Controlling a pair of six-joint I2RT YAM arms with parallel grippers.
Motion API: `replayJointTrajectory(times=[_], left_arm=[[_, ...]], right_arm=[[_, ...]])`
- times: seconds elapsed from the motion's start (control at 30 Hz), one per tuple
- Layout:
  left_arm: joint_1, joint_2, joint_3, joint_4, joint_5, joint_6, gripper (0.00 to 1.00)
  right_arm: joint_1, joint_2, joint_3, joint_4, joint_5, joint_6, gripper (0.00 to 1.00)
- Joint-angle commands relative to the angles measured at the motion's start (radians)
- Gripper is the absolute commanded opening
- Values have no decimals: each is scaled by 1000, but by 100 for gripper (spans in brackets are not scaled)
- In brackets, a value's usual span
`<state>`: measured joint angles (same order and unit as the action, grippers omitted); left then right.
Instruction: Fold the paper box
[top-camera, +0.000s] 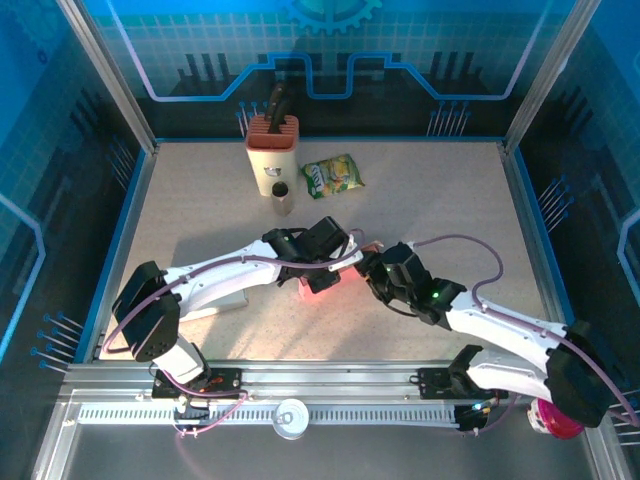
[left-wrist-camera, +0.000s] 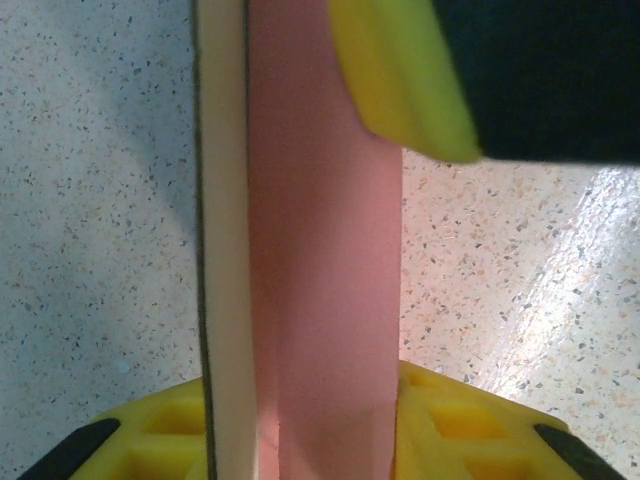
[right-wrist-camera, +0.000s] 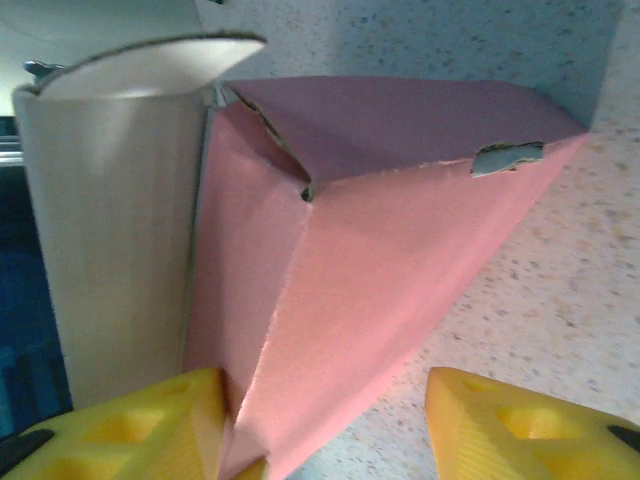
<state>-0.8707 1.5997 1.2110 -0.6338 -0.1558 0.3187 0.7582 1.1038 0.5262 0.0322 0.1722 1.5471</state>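
Note:
The pink paper box (top-camera: 318, 283) sits at the middle of the table, between the two arms. My left gripper (top-camera: 322, 262) reaches it from the left. In the left wrist view, an upright pink panel (left-wrist-camera: 325, 260) with a cream edge (left-wrist-camera: 225, 250) fills the gap between the yellow fingers (left-wrist-camera: 450, 420), so the left gripper (left-wrist-camera: 305, 425) is shut on it. My right gripper (top-camera: 368, 266) is at the box's right side. In the right wrist view the right gripper (right-wrist-camera: 325, 410) is open. Its left finger (right-wrist-camera: 150, 420) touches the box's pink corner (right-wrist-camera: 330, 280); the right finger (right-wrist-camera: 500, 420) stands apart over bare table.
A knife block (top-camera: 271, 150), a small dark cup (top-camera: 282, 197) and a green snack bag (top-camera: 333, 176) stand at the back. A white flat piece (top-camera: 225, 300) lies under the left arm. A pale curved flap (right-wrist-camera: 110, 220) rises left of the box.

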Motion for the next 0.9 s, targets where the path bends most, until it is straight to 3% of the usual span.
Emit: replayJointTrajectory(times=[0.0,0.17,0.37,0.43,0.6,0.7,0.87], left_arm=[[10,-25,-24,17,25,20,35],[19,-30,-30,20,31,28,36],[23,-27,-36,31,31,38,35],[24,-26,-39,35,35,41,32],[32,-43,-44,30,85,71,26],[35,-62,-49,21,141,104,26],[35,-72,-56,-5,189,139,26]], right_arm=[[-5,51,-39,35,-20,44,44],[6,31,-43,-20,6,62,29],[7,-2,-15,-93,34,46,24],[4,-12,-10,-101,30,31,26],[-36,-136,31,-173,51,-151,44],[-143,-257,49,-214,-31,-368,47],[-447,-346,115,-293,-394,-709,49]])
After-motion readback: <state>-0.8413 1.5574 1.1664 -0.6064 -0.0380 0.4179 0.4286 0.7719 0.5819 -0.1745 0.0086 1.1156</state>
